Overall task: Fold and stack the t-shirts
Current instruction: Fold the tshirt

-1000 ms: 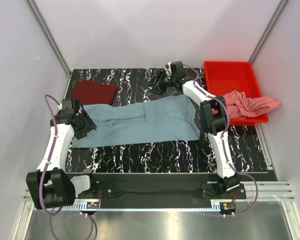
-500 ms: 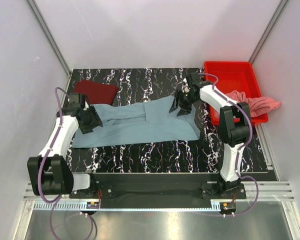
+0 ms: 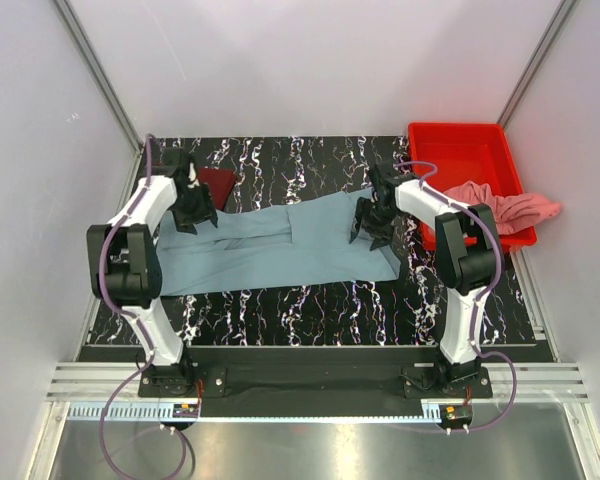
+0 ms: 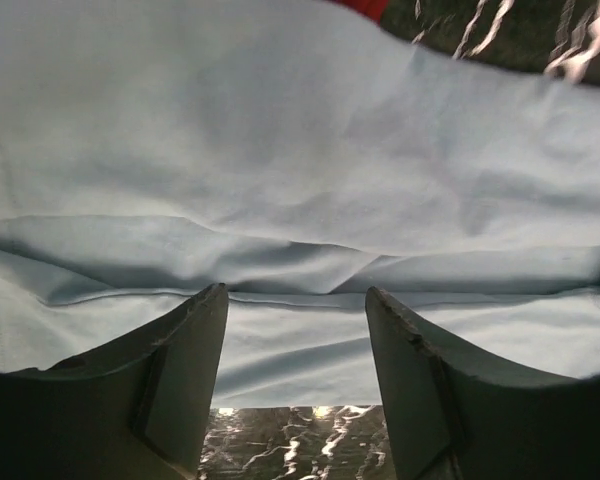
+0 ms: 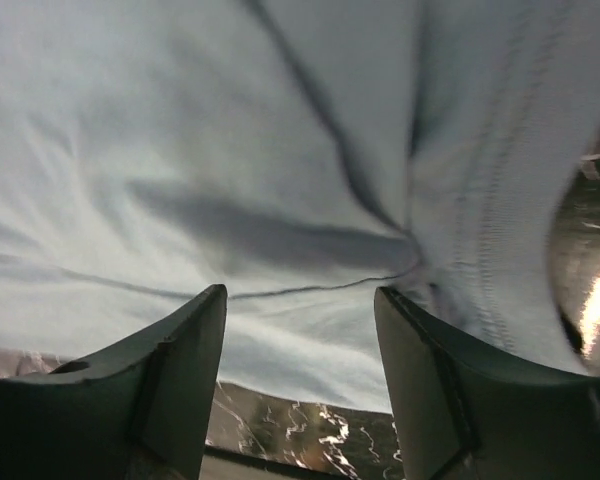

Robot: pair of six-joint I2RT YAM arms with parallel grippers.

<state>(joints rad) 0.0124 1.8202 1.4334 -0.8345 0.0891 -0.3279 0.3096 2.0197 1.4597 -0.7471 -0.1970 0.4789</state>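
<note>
The grey-blue t-shirt (image 3: 270,245) lies spread across the middle of the black marbled table, partly folded lengthwise. My left gripper (image 3: 196,220) is open over its far left edge; the left wrist view shows the cloth (image 4: 300,150) just past the open fingers. My right gripper (image 3: 373,232) is open over the shirt's right end; the right wrist view shows the cloth (image 5: 230,150) between and beyond its fingers. The folded maroon t-shirt (image 3: 218,183) lies at the back left, mostly hidden by the left arm. The salmon pink t-shirt (image 3: 500,208) hangs crumpled over the red tray's right rim.
The red plastic tray (image 3: 460,155) stands at the back right corner. White walls with metal rails close in the table on three sides. The table's near edge (image 3: 310,345) runs along the arm bases.
My left gripper moved from the shirt's near left side up to its far left edge by the maroon shirt. My right gripper came from the back of the table down onto the shirt's right end.
</note>
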